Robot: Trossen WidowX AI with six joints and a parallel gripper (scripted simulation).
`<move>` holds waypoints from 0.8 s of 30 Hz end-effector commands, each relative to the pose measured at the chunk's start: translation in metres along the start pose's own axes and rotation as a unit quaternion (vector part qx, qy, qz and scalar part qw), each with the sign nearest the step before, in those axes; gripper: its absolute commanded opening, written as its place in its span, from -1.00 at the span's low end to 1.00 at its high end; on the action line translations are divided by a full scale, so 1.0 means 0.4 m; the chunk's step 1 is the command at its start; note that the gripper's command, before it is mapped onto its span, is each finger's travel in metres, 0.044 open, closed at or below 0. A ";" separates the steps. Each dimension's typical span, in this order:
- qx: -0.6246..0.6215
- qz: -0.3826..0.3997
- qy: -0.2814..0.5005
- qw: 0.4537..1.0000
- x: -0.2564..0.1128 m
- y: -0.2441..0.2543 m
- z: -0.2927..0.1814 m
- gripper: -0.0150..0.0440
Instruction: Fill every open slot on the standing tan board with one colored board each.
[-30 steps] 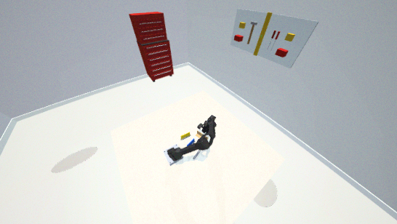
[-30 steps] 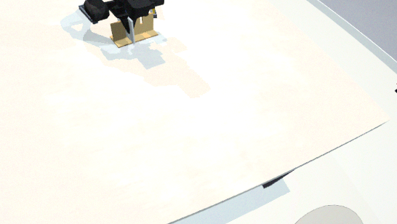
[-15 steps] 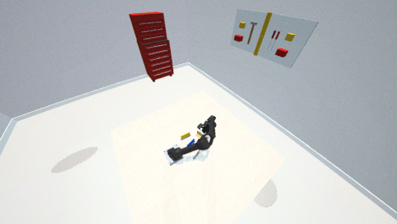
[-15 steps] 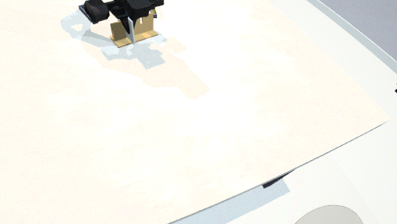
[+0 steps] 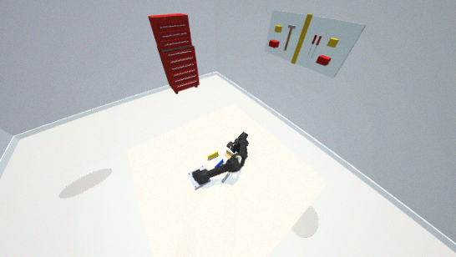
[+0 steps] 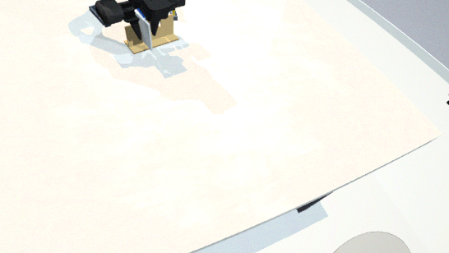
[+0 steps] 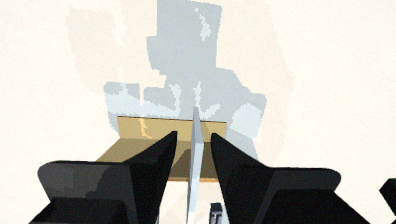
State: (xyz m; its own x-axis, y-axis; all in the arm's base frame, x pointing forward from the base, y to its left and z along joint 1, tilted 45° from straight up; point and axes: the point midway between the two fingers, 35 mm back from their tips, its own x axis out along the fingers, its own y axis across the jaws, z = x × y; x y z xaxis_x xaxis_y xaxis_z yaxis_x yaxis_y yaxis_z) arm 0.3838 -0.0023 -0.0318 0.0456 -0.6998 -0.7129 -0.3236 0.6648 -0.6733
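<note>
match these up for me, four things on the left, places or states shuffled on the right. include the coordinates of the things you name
1. black gripper (image 6: 146, 34) (image 7: 194, 136)
2. pale grey upright board (image 6: 146, 34) (image 7: 196, 162)
3. tall red drawer cabinet (image 5: 177, 54)
4. yellow board (image 5: 213, 155)

A. back in the corner area, off the pale mat
B. crosswise to the tan board
C. on the pale mat, beside the arm
D. open, fingers apart

1-D; 2-B; 3-A; 4-C
</note>
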 end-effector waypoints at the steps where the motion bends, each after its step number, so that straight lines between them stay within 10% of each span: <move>1: 0.000 0.001 0.000 1.000 -0.026 0.000 0.003 0.06; 6: -0.002 0.000 0.000 1.000 -0.204 0.003 0.002 0.06; 24: 0.056 0.022 -0.030 0.998 -0.320 0.172 -0.072 0.13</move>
State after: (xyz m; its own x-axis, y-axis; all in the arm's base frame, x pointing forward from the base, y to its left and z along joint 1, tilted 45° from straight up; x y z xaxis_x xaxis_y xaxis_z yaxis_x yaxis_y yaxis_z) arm 0.3684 0.0978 0.0357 0.1117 -0.6623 -0.7409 -0.2437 0.7045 -0.6665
